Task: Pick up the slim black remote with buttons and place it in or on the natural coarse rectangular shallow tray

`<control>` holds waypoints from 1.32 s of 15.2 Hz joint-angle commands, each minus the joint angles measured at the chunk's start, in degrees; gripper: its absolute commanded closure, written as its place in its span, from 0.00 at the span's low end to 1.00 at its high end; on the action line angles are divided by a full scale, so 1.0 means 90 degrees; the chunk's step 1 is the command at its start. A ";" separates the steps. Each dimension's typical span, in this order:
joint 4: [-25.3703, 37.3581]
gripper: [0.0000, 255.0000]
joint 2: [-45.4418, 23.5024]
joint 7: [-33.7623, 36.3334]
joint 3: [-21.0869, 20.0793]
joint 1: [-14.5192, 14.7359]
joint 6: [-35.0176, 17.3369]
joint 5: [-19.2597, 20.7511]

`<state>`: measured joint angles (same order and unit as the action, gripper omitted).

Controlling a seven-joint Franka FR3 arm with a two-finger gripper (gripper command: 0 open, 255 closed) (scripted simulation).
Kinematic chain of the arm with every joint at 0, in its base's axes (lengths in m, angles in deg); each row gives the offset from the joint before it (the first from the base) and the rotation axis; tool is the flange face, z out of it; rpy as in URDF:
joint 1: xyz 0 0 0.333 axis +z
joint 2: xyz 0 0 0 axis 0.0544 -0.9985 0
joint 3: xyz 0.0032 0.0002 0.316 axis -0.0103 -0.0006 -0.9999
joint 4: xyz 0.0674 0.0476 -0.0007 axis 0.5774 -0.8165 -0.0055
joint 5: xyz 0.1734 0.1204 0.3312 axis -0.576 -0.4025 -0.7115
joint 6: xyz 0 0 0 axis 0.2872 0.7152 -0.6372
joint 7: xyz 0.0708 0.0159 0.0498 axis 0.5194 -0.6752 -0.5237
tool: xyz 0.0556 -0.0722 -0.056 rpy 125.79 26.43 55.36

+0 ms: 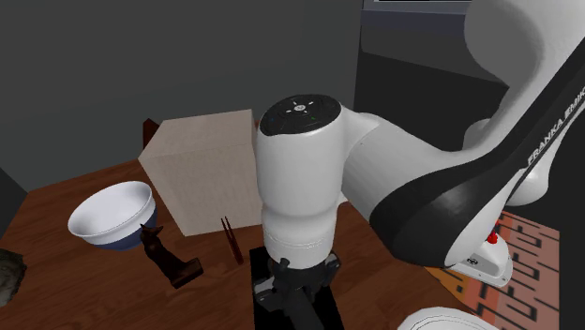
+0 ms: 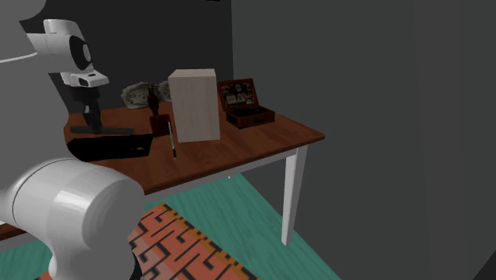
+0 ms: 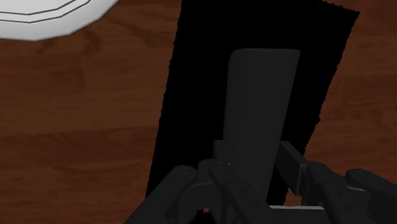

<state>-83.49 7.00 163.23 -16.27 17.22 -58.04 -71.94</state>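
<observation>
The slim dark remote (image 3: 259,108) juts out from between my gripper's (image 3: 254,168) fingers, which clasp its near end. Under it lies the flat rectangular tray (image 3: 197,76), drawn plain black with a rough edge, on the brown wooden table. In the second exterior view the gripper (image 2: 86,118) points straight down and holds the remote (image 2: 107,129) level, a little above the tray (image 2: 111,147). From the shoulder view the gripper (image 1: 292,281) hangs over the black tray (image 1: 328,309), and the arm hides most of it.
A white bowl with a blue underside (image 1: 112,216) stands close by, beside a tall pale box (image 1: 202,169). A thin brown stick (image 1: 232,239) and a dark brown object (image 1: 173,258) lie in front of the box. An open wooden box (image 2: 246,103) sits near the table's far corner.
</observation>
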 commanded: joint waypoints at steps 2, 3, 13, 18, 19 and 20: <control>-0.0122 1.00 -0.0192 0.0122 -0.0059 -0.0020 -0.0266 0.0163; -0.0166 1.00 -0.0256 0.0164 -0.0076 -0.0026 -0.0355 0.0221; -0.0342 1.00 -0.0568 0.0385 -0.0130 -0.0040 -0.0744 0.0526; -0.0342 0.00 -0.0569 0.0385 -0.0130 -0.0040 -0.0744 0.0527; -0.0342 0.00 -0.0569 0.0385 -0.0130 -0.0040 -0.0744 0.0527; -0.0342 0.00 -0.0569 0.0385 -0.0130 -0.0040 -0.0744 0.0527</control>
<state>-86.57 1.89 166.69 -17.44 16.87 -64.74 -67.20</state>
